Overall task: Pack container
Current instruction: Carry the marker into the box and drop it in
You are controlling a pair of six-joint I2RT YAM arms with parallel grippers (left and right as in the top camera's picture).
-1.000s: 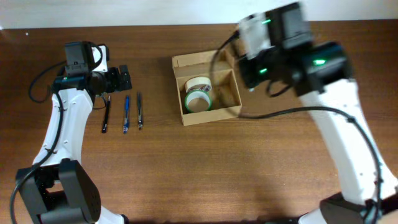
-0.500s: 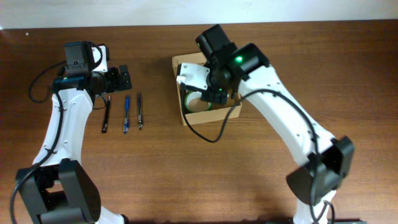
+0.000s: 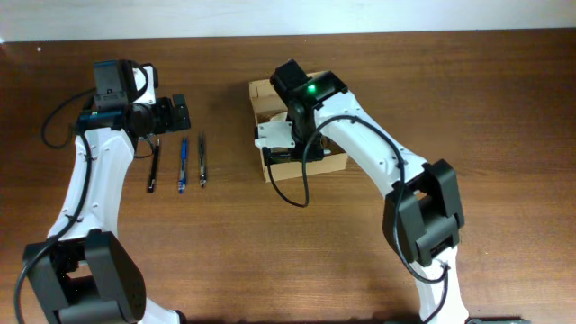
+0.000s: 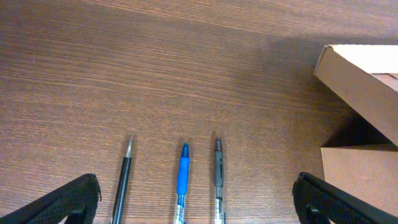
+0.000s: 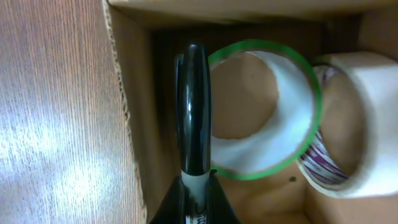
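Observation:
The container (image 3: 261,90) is an open tan cardboard box at the table's back middle, with its inside (image 5: 134,124) filling most of the right wrist view. Inside lie a green-edged tape roll (image 5: 267,112) and a white roll with purple print (image 5: 354,124). My right gripper (image 5: 196,199) is shut on a black marker (image 5: 193,112), which points into the box's left side next to the green roll. In the overhead view the right gripper (image 3: 279,144) hangs over the box. My left gripper (image 4: 199,196) is wide open above three pens, and it shows at the left (image 3: 180,112) from overhead.
A black pen (image 3: 153,169), a blue pen (image 3: 183,165) and a grey pen (image 3: 202,160) lie side by side left of the box. The box's flap (image 4: 360,74) stands at the right edge of the left wrist view.
The right arm has swung in from the right and come down over the box's left side with the marker. The left arm has not moved.

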